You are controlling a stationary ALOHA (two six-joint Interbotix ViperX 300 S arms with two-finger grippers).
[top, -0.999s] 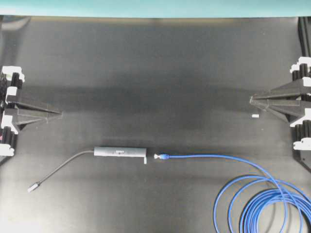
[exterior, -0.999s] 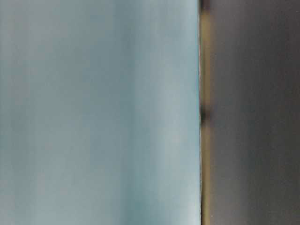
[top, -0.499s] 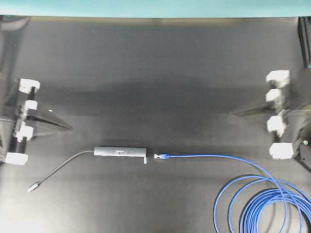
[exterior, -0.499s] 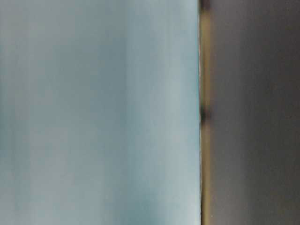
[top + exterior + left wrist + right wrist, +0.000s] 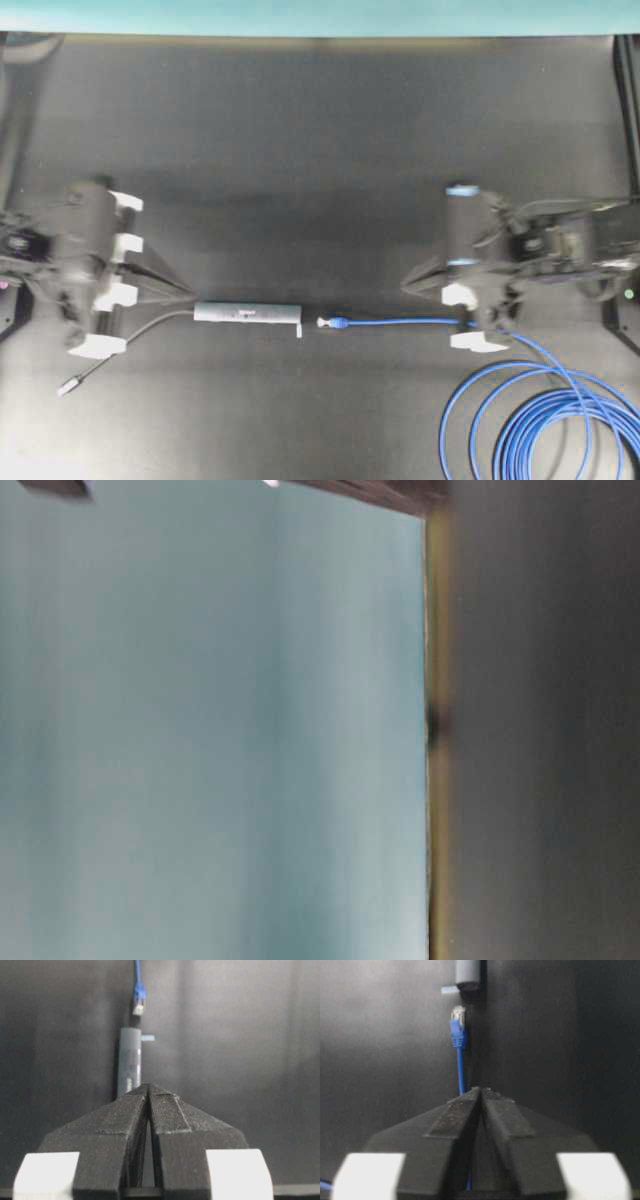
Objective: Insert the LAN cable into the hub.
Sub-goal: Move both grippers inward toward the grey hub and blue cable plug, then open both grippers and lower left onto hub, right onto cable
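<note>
The LAN cable (image 5: 540, 425) coil runs off the overhead view's edge.

I see a matte black table surface (image 5: 330, 130) filling the overhead view. A teal wall strip (image 5: 320, 15) borders its far edge. Lighting is uneven: a darker band crosses the table's middle. The table-level view is blurred, showing teal beside dark grey.

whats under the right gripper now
A straight stretch of the LAN cable runs under the right gripper on the black mat. Its plug lies ahead, short of the hub. The cable directly below the fingers is hidden.
</note>
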